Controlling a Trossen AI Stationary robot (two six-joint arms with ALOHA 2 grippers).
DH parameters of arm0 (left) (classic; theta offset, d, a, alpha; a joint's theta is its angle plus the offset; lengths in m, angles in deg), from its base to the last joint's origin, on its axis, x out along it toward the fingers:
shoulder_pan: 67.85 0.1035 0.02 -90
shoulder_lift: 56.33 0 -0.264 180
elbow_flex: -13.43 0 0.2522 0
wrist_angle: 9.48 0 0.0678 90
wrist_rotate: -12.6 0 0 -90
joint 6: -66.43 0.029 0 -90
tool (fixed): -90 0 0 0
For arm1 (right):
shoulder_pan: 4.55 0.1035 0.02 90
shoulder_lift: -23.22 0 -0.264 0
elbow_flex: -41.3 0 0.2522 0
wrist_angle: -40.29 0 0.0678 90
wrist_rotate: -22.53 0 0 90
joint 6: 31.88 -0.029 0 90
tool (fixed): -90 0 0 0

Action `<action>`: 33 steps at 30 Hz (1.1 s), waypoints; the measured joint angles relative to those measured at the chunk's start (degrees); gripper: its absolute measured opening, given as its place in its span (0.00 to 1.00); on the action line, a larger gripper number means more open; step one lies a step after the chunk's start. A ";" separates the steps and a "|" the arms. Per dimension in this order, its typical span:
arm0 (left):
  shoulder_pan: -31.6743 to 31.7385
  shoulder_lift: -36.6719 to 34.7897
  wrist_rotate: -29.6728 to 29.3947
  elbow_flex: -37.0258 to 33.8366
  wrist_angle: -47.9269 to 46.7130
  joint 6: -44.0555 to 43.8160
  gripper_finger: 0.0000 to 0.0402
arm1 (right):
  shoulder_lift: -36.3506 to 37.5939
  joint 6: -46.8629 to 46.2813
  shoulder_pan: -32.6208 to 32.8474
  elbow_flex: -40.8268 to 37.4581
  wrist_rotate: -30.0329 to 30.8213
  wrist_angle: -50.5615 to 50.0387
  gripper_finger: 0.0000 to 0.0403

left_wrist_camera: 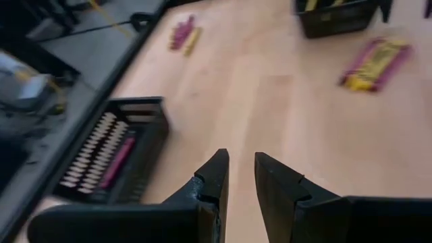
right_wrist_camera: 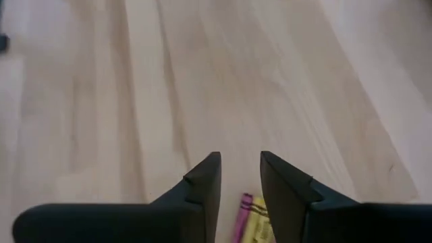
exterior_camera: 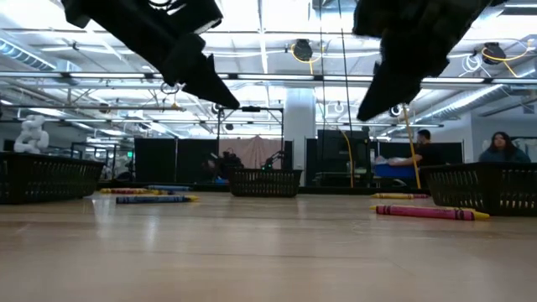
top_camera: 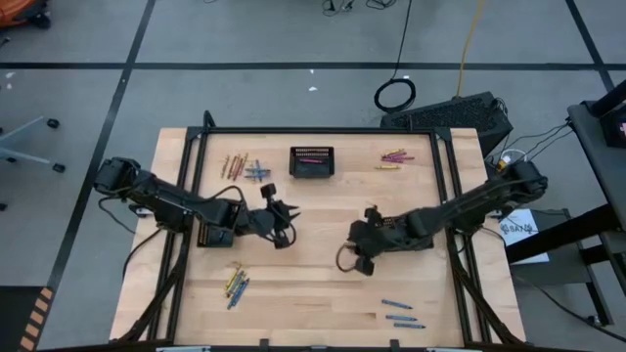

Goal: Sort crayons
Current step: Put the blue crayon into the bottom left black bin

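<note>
Right wrist view: crayons (right_wrist_camera: 250, 217) beneath open hand (right_wrist_camera: 240, 177).

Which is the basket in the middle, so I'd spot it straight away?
Find the pale wooden table, then its far edge. Midway along sits a small black rectangular mesh basket, between a mixed-colour crayon pile and a pink and yellow pile. It is the only box-shaped thing on that edge.

Robotics lab or workshop: wooden desk (top_camera: 313, 254) on taped grey concrete floor (top_camera: 245, 88), exposed ceiling trusses with strip lights (exterior_camera: 268, 59), loose cables (top_camera: 396, 95), seated people (exterior_camera: 502, 148) behind.
</note>
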 joint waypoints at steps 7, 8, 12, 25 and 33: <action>4.20 -0.02 -0.61 0.00 -0.54 1.28 0.17 | -1.01 10.65 -7.69 0.00 -4.62 -6.44 0.31; 4.83 -0.02 -0.60 0.00 -0.54 1.28 0.17 | -1.01 12.10 -8.79 0.00 -4.48 -7.46 0.32; 8.31 -0.02 -0.59 0.00 -0.45 0.16 0.17 | -1.01 16.60 -12.58 0.00 -3.37 -10.07 0.34; 16.41 -0.04 6.72 0.00 -2.34 -4.75 0.17 | -3.94 20.40 -16.06 0.00 -3.50 -7.41 0.34; 14.68 -0.04 6.93 0.00 -0.88 -4.55 0.17 | -4.27 16.54 -13.28 -0.02 -5.94 -7.04 0.34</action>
